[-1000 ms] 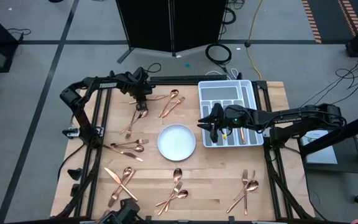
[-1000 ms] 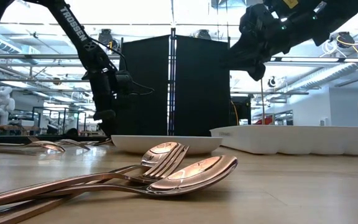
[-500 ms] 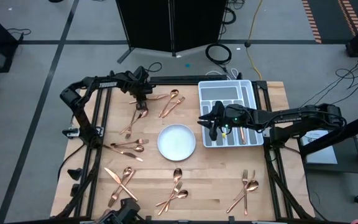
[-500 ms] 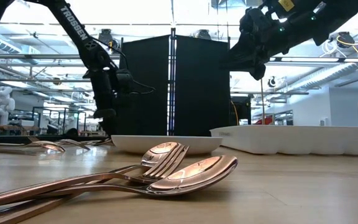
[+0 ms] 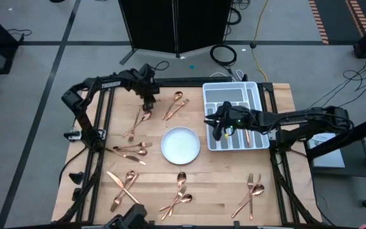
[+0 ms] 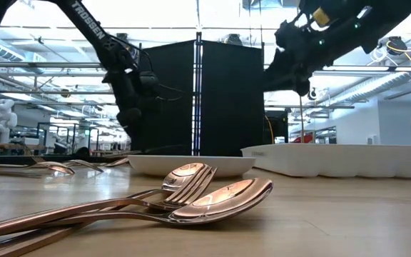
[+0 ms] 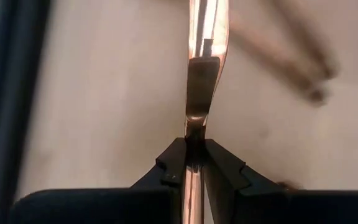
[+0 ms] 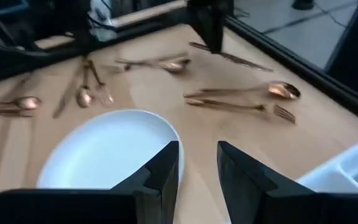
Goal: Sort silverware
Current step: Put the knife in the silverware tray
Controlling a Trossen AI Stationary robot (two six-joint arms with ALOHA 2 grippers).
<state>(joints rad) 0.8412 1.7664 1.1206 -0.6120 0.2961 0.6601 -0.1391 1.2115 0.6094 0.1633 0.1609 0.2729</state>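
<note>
Wooden tabletop (image 5: 151, 172) strewn with silverware (image 5: 180, 191) in scattered groups. Left gripper (image 7: 194, 163) pinching one copper piece (image 7: 202, 74) by its handle, lifted near far edge. Right gripper (image 8: 197, 163) fingers spread, empty, over white tray (image 5: 250, 92). Risk: thin handle pivoting or slipping in transit.

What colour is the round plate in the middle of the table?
White. The round plate is plain, no pattern; the high view shows it best.
</note>
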